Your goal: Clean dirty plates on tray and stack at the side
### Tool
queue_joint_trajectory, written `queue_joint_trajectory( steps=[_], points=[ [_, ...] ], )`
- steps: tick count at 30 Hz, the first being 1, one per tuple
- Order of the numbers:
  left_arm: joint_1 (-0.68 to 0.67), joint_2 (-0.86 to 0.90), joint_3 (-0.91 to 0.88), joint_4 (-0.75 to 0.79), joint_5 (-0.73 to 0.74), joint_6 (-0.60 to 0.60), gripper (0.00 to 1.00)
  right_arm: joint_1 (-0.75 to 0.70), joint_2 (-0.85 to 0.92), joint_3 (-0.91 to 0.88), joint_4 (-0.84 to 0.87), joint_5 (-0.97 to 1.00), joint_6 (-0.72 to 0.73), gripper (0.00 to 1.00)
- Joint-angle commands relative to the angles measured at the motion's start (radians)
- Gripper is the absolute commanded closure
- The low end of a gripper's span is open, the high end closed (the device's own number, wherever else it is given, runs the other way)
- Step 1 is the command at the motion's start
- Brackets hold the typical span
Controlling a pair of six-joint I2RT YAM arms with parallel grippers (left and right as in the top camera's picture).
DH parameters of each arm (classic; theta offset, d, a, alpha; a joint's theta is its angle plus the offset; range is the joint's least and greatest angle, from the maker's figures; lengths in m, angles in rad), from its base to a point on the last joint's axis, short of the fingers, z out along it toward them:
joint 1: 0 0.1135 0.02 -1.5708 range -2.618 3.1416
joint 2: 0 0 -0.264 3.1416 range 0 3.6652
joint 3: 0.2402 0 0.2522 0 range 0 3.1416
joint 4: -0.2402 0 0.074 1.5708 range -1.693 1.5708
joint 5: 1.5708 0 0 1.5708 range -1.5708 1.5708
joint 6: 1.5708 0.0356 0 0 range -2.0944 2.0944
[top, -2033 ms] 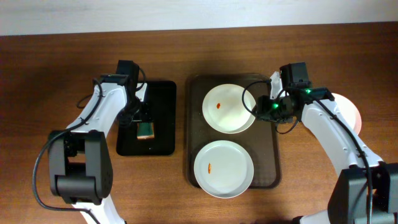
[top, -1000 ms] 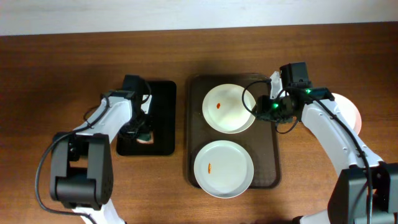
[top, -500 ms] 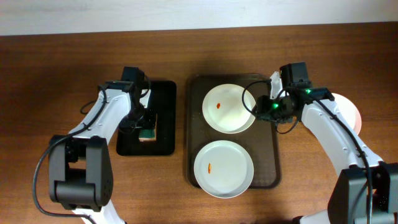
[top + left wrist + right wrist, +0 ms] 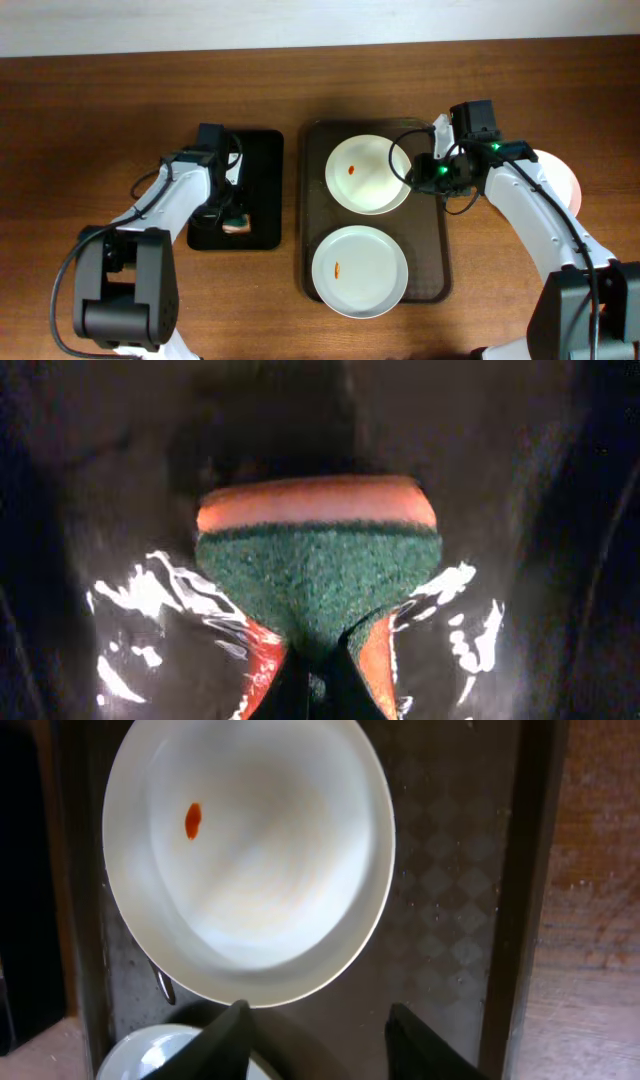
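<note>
Visibly two dirty plates (image 4: 368,173), two trays (image 4: 429,250), one sponge (image 4: 318,570)

**Three plates, two trays, one sponge**

There are three round white plates. The first plate (image 4: 368,174) sits at the 12 o'clock end of the brown tray (image 4: 436,250) and the second plate (image 4: 359,270) at its 6 o'clock end. The third plate (image 4: 563,180) lies on the table (image 4: 100,100) at 3 o'clock, partly under an arm.

Two orange-red marks show: one smear (image 4: 352,168) on the first plate and another smear (image 4: 339,269) on the second.

There are two trays, the brown tray and one black tray (image 4: 262,160) at its 9 o'clock. One sponge (image 4: 318,560), green over orange, lies on the black tray.

There are two arms and two tools: the left tool (image 4: 232,212) and the right tool (image 4: 318,1018).
</note>
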Motion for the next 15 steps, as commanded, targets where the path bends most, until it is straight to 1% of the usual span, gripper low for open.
queue_joint_trajectory(
  steps=[1,3,5,7,10,13,14,15],
  points=[
    [-0.005,-0.055,0.163,-0.096,0.002,0.001,1.00,-0.001,-0.009,0.015,0.013,-0.005,-0.105,0.59],
    [-0.005,-0.055,0.261,-0.154,0.016,0.001,1.00,-0.001,0.004,0.015,0.030,-0.002,-0.105,0.62],
    [-0.005,-0.055,0.294,-0.159,0.017,0.001,1.00,-0.001,0.040,0.014,0.038,0.026,-0.091,0.62],
    [-0.005,-0.054,0.295,-0.159,0.037,0.001,1.00,-0.001,0.100,0.014,0.063,0.128,-0.030,0.63],
    [-0.006,-0.054,0.295,-0.159,0.064,0.002,1.00,-0.001,0.186,0.014,0.135,0.121,-0.021,0.64],
    [-0.020,-0.054,0.295,-0.154,0.065,0.002,1.00,-0.001,0.257,0.014,0.162,0.122,-0.017,0.66],
    [-0.033,-0.054,0.295,-0.148,0.065,0.002,1.00,-0.001,0.277,0.014,0.177,0.121,-0.017,0.69],
    [-0.044,-0.054,0.295,-0.136,0.064,0.002,1.00,-0.001,0.293,0.014,0.193,0.113,-0.017,0.74]
  ],
)
